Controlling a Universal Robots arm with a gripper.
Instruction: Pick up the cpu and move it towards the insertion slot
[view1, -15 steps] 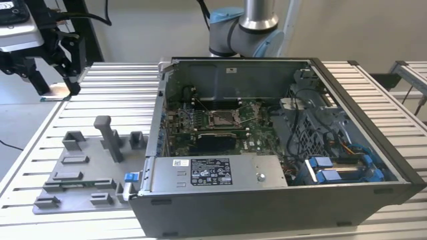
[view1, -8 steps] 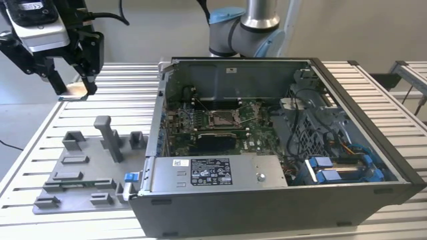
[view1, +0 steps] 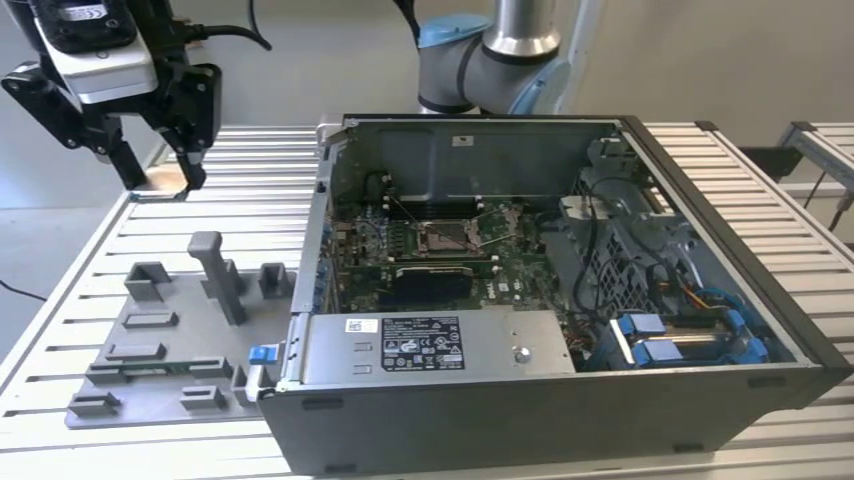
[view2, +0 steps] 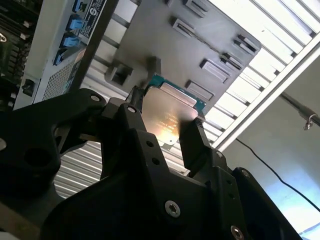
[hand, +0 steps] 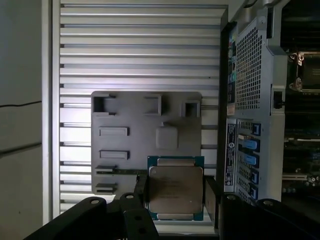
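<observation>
The cpu, a thin square chip with a silvery top and green rim, is clamped by its edges between my gripper's black fingers. The second wrist view shows the same hold: the cpu sits between the gripper's fingertips, lifted off the surface. In the exterior view the gripper hangs high at the exterior view's left, above the table's far left corner and well apart from the case. The insertion slot is the metal-framed socket on the motherboard inside the open case, also seen as the insertion slot in the first wrist view.
The open computer case lies on the slatted table, its raised wall between gripper and socket. A grey plastic tray with posts and blocks lies beside the case, below the held chip as the grey tray.
</observation>
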